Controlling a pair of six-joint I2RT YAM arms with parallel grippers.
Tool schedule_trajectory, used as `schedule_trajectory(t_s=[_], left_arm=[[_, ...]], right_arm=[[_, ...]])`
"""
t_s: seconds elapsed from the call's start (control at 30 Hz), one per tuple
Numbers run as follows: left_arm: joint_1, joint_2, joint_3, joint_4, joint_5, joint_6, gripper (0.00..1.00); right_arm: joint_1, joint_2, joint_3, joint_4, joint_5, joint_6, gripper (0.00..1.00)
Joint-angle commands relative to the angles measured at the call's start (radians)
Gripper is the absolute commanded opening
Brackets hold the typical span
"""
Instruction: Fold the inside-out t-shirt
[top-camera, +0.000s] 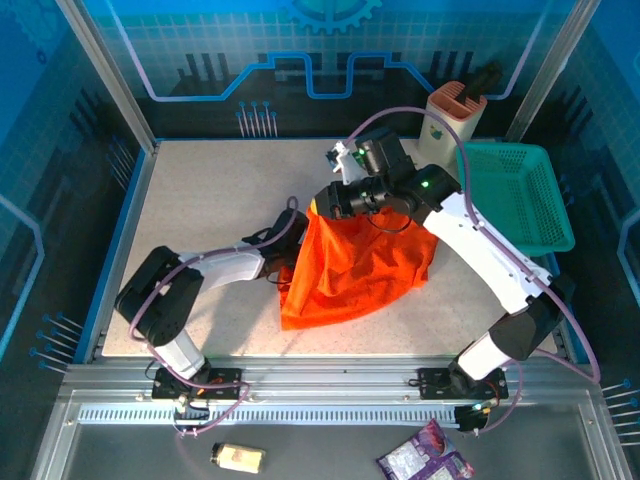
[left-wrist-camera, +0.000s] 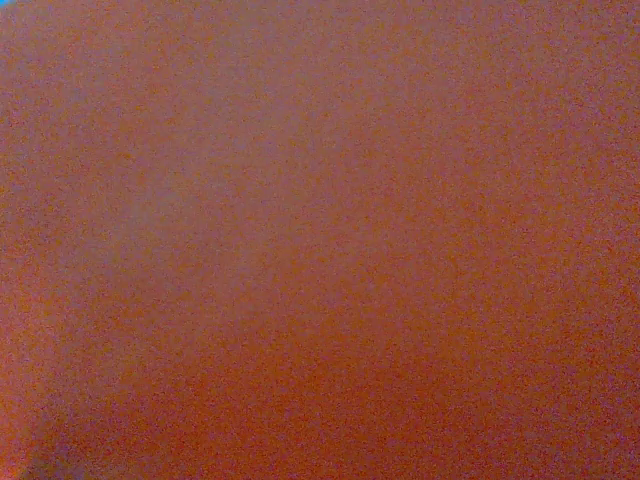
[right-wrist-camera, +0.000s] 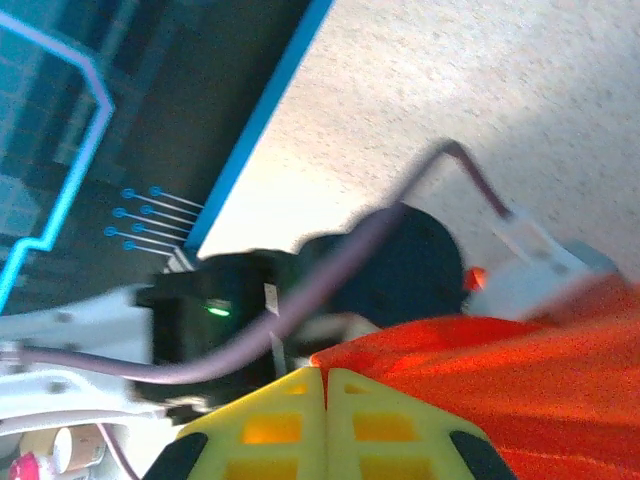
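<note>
Shirt (top-camera: 355, 265) hanging below right claw (top-camera: 337, 200), yellow fingers (right-wrist-camera: 262, 428) pressed together pinching its top edge, cloth draped over left claw (top-camera: 283, 242), its grip impossible to tell, lower hem on table (top-camera: 200, 190)

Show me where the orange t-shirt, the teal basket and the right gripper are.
Bright orange cloth t-shirt (top-camera: 355, 270), top view, middle of the crumpled cloth.
Teal plastic mesh basket (top-camera: 505, 149), top view, its far rim.
Right gripper (right-wrist-camera: 325, 375), right wrist view, between its yellow fingertips.
</note>
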Motion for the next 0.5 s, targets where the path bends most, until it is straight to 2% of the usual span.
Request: schedule_trajectory(t_s=[0.0,0.17,0.27,0.37,0.47], left_arm=[[-0.047,0.054,0.05,0.195,0.021,-0.015,0.41],[-0.113,0.153,0.133,0.233,-0.01,0.04,0.5],[-0.147,0.199,0.174,0.229,-0.048,0.097,0.61],[-0.168,0.238,0.193,0.25,-0.07,0.142,0.71],[-0.187,0.272,0.227,0.227,-0.114,0.203,0.75]], right_arm=[[0.037,0.041,0.109,0.024,-0.039,0.021,0.0],[0.099,0.11,0.26,-0.007,-0.038,0.019,0.0],[0.126,0.133,0.319,-0.029,-0.024,0.016,0.0],[0.139,0.129,0.328,-0.033,-0.013,0.021,0.0],[0.14,0.106,0.308,-0.035,0.0,0.023,0.0]])
